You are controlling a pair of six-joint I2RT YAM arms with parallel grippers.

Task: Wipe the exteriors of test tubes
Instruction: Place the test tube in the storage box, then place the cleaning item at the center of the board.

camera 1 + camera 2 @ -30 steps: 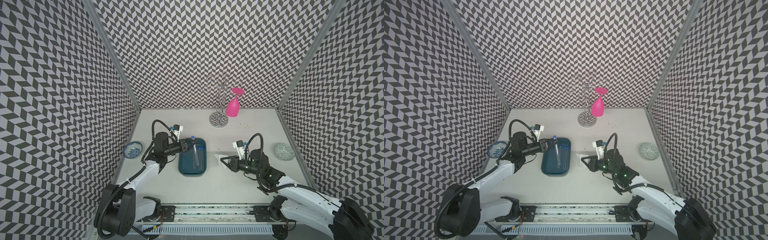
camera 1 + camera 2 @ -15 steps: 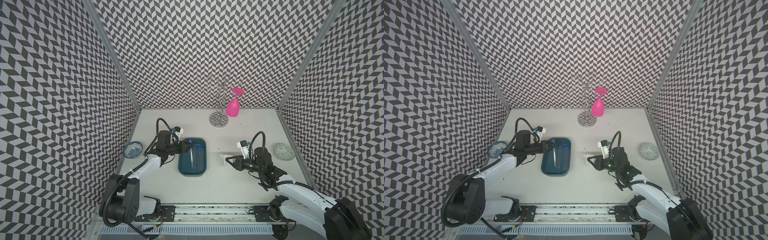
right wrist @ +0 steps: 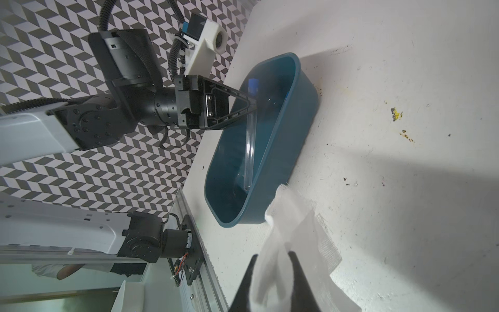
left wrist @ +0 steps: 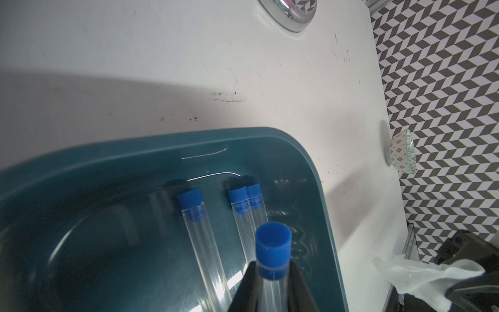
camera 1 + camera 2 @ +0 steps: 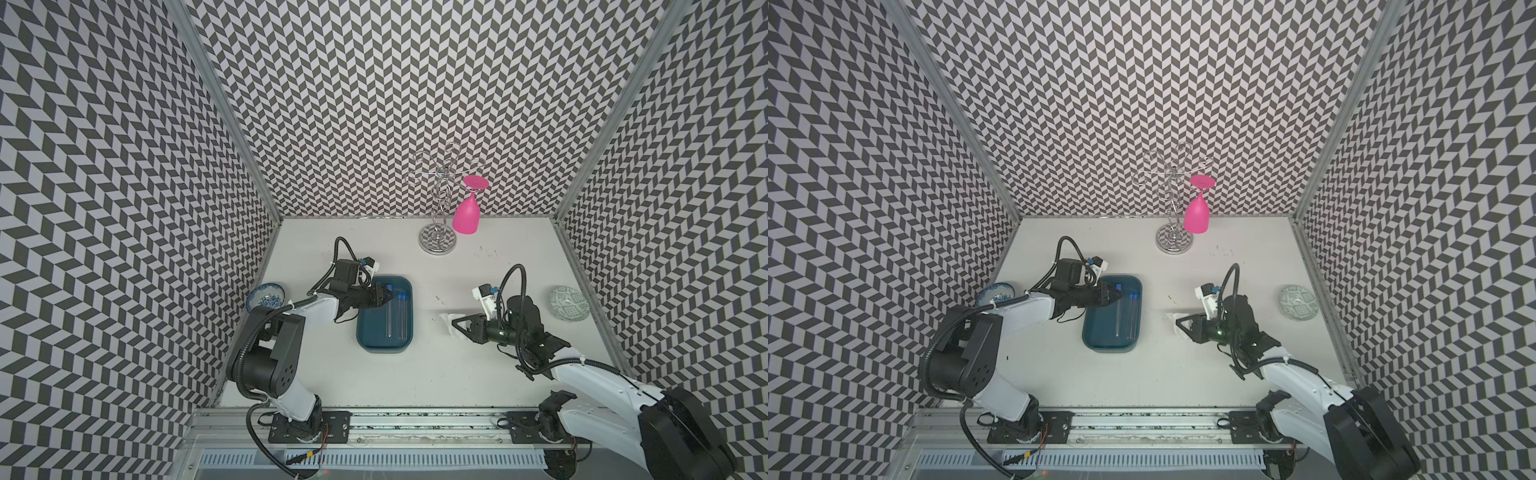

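1. While I watch the feeds, the left hand point(image 4: 273, 267) is closed narrow on one test tube point(image 4: 271, 289), and the black fingers point(image 4: 247, 283) pinch its clear wall just under the blue cap point(image 4: 273, 243).
2. Seen from the right wrist camera, this test tube slants: the capped end is up at the hand and the rounded end is down inside the teal tray point(image 3: 297, 121).
3. Three other tubes point(image 4: 201, 243) lie flat on the tray floor with their caps toward the back wall. Two of them touch side by side, and the third lies a little apart from the pair.
4. In both top views the left hand reaches over the tray's far end from the left side.
5. The right hand point(image 3: 272, 259) is closed on a white tissue point(image 3: 294, 232), which bunches between the fingers and fans out past them.
6. That hand sits low over the tabletop point(image 5: 436, 374), to the right of the tray and well clear of it, with its tips pointing toward the tray. I cannot tell whether the tissue's loose edge touches the tabletop.
7. At the back stands a chrome rack point(image 5: 436, 243) with a pink glass point(image 5: 465, 216) hanging upside down from it.
8. A blue-patterned bowl point(image 5: 266, 296) sits by the left wall and a green-patterned bowl point(image 5: 570, 303) by the right wall.
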